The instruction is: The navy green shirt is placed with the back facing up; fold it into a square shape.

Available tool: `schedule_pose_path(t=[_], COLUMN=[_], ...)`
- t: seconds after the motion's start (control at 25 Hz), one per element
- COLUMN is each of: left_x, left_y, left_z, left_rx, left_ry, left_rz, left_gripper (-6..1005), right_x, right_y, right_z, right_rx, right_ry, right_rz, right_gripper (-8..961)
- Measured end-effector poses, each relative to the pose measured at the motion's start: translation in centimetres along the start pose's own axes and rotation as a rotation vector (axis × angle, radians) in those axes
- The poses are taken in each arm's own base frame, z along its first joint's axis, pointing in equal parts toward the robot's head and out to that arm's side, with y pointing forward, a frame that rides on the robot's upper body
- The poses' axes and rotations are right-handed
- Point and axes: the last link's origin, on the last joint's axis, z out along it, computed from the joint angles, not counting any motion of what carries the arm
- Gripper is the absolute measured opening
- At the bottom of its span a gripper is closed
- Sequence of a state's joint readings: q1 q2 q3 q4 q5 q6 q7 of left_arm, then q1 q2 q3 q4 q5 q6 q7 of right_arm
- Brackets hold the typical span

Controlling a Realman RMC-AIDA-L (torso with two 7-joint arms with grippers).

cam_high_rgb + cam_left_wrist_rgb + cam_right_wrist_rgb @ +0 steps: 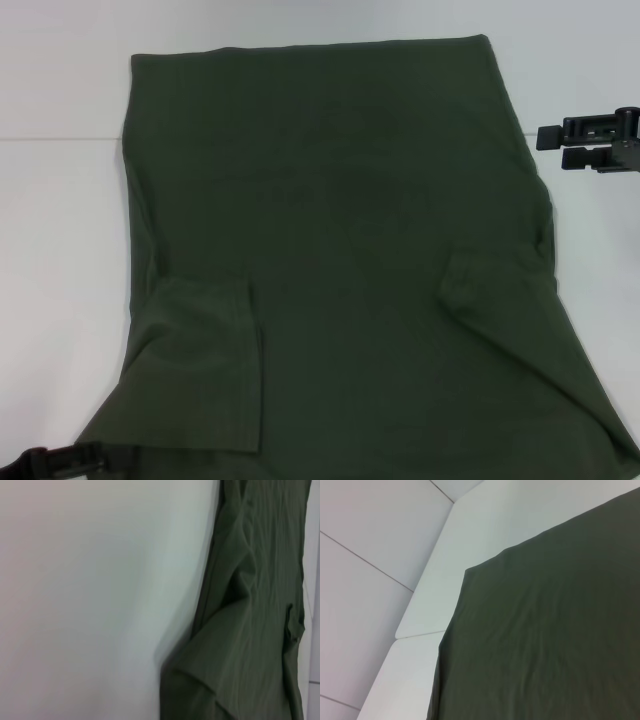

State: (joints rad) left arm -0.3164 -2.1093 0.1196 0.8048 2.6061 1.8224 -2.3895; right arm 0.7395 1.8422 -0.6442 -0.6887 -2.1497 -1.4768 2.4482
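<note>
The white table (60,200) under me is the biggest thing here, spreading past the cloth on every side I can see, with a seam line running across it toward nine o'clock in my head view. My right wrist view shows more of that pale surface (470,545) with its panel joins.

On it lies the navy green shirt (330,250), spread flat with its plain back up, filling the middle of my head view from twelve o'clock down to six. Its straight hem sits at twelve o'clock, far from me. Both sleeves are turned inward onto the body: the left sleeve (205,365) lies as a flap at about seven o'clock, the right sleeve (490,285) as a smaller fold at about four o'clock. My left wrist view shows a rumpled, creased edge of the shirt (250,630) against the table; my right wrist view shows a smooth corner of it (545,630).

My right claw (555,147) hangs at three o'clock, just beside the shirt's edge, its two black fingers held apart with nothing between them.

My left claw (50,465) is low at seven o'clock, by the shirt's near corner. Only a bit of it shows, and I cannot tell whether it is parted or closed.
</note>
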Motion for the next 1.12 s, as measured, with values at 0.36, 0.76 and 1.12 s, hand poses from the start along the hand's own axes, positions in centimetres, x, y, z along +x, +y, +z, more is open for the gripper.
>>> schedule_pose_path(t=[0.36,0.76,1.12], left_x=[1.05,0.98,0.93], left_y=[0.45,0.54,0.62], left_z=[0.45,0.21,0.13], left_rx=[-0.041,-0.047,-0.042], left_ry=[0.046,0.046,0.036], left_rz=[0.002,0.035,0.072], left_gripper=[780,719,382], right_x=[0.0,0.0,0.31], right_y=[-0.09,-0.23,-0.33], right_z=[-0.21,-0.45,-0.52], right_rx=[-0.005,-0.006,-0.002], right_ry=[-0.01,-0.019,0.001], right_rz=[0.008,0.018,0.011], right_gripper=[729,729,725])
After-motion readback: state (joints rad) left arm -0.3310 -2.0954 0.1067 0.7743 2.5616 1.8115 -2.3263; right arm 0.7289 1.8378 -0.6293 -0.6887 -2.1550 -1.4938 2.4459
